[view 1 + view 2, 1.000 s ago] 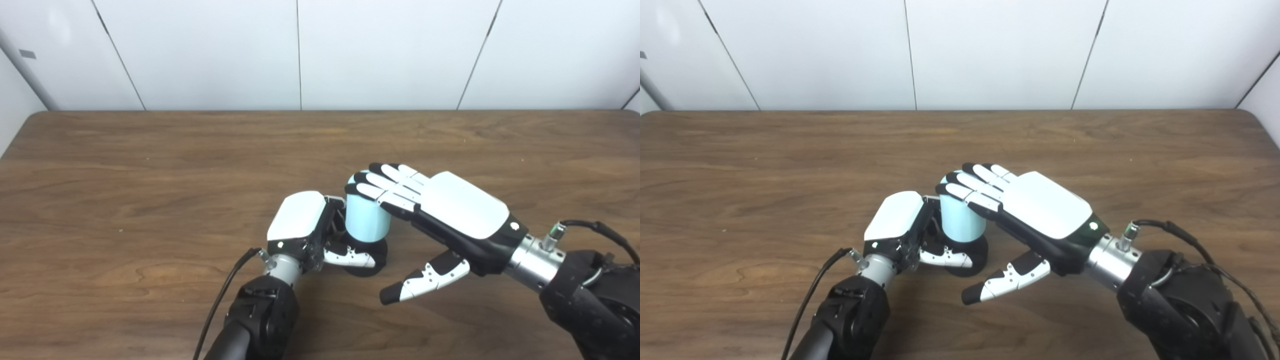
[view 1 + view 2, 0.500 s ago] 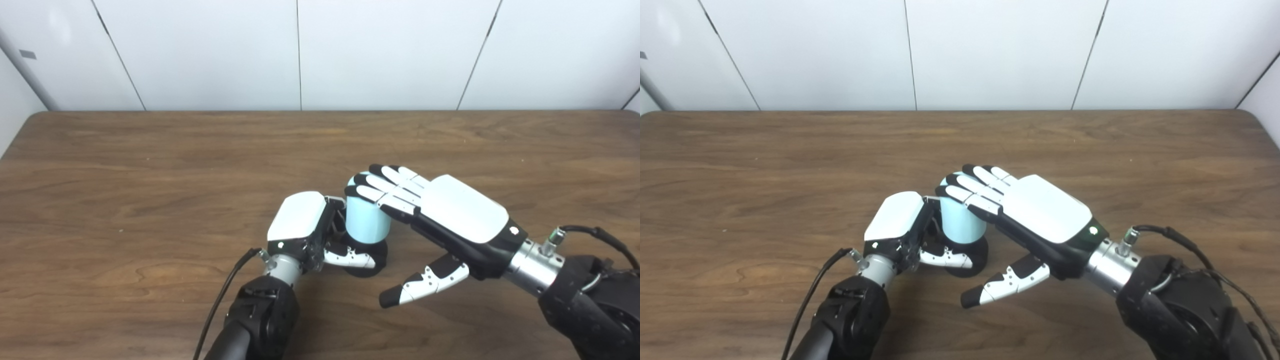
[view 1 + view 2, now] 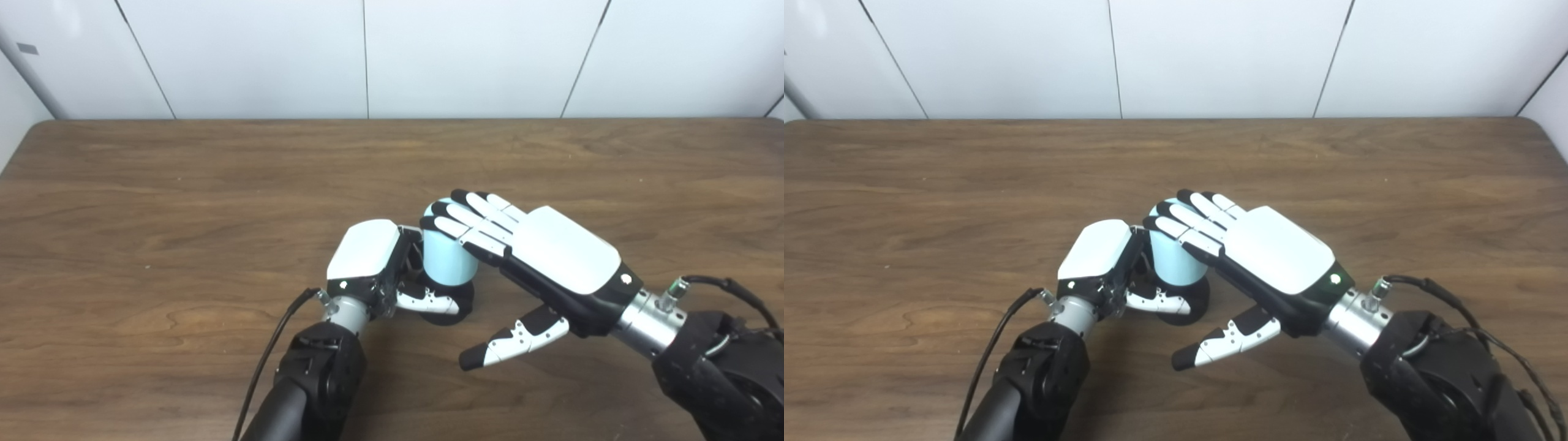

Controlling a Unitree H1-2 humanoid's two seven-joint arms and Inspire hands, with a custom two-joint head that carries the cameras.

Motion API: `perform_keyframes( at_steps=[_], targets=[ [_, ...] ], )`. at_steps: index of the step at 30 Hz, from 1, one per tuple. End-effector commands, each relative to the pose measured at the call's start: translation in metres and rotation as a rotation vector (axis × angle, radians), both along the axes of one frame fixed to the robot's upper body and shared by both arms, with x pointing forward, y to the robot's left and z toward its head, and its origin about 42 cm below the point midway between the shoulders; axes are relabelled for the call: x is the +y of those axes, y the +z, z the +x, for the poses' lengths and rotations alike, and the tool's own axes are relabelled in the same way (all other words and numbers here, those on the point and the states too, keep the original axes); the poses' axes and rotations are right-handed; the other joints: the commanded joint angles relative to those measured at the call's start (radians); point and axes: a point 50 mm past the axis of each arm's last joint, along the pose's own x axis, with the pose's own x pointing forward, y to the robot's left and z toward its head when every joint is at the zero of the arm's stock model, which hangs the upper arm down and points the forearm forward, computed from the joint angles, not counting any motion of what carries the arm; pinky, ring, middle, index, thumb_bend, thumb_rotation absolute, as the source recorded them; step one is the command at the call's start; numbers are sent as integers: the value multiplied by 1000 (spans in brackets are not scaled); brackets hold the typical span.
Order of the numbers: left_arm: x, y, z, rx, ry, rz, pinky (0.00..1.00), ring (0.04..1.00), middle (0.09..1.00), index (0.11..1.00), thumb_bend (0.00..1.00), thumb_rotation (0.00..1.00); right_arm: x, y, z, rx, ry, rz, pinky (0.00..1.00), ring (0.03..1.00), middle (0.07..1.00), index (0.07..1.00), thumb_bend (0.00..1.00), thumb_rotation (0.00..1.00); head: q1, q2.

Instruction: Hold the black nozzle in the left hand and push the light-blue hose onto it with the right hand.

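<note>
A short light-blue hose stands upright on the black nozzle, near the middle of the table. My left hand is shut on the nozzle from the left, its thumb wrapped across the front of the black base. My right hand lies flat and open, with its fingers stretched over the top of the hose and touching it. Its thumb hangs free below, clear of both parts. The hose's top opening is hidden under those fingers.
The wooden table stretches wide on both sides, with its far edge against a white panelled wall. A black cable runs along my left forearm, and another loops at my right wrist.
The whole picture has shifted upward, so the camera has moved. My right hand has sunk slightly over the hose top. The left hand keeps the same hold.
</note>
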Motion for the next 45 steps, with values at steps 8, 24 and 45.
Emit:
perform_keyframes(
  at_steps=[8, 24, 45],
  targets=[
    [5, -34, -14, 190, -6, 54, 469, 489, 525, 471, 500, 0, -8, -44, -9, 231, 5, -143, 1000, 989, 963, 947, 663, 872, -1, 0],
    [4, -34, -13, 186, -6, 57, 467, 486, 526, 470, 500, 0, -10, -43, -5, 222, -5, -143, 1000, 1000, 970, 950, 655, 862, -2, -2],
    [6, -33, -14, 179, -12, 55, 458, 469, 523, 475, 501, 0, -11, -47, -4, 231, -7, -151, 1000, 997, 966, 951, 655, 862, -3, 0]
  ],
)
